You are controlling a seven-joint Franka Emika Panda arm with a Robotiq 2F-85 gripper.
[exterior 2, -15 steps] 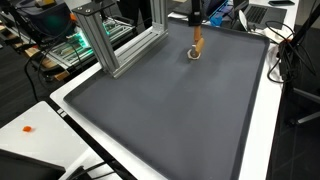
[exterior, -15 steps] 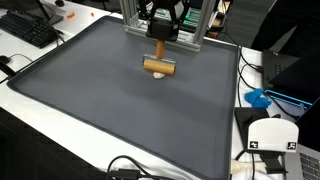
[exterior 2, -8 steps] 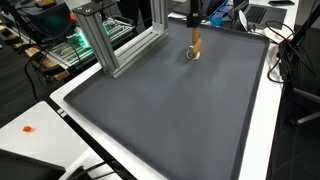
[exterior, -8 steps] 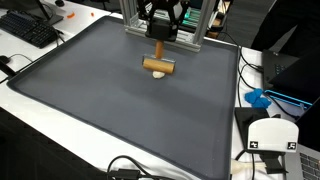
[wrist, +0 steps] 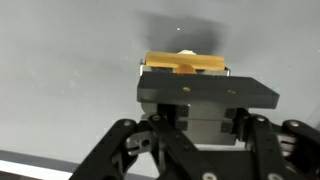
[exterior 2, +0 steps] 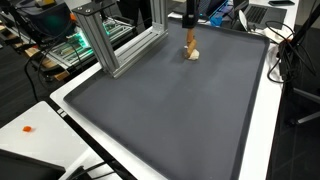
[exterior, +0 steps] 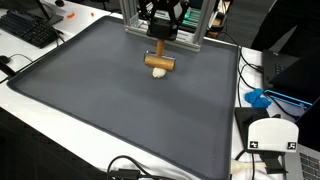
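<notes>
Clamping a wooden roller by its upright handle between shut jaws, the gripper (exterior: 158, 54) hangs over the grey mat (exterior: 100, 110), toward its 12 o'clock edge in an exterior view. The roller's ends jut out at 3 and 9 o'clock.

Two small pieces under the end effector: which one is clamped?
The tan wooden roller, lying crosswise below the shut end effector that grips its handle. The pale round piece sits just below it, outside the grip; whether the two are joined is unclear.
</notes>
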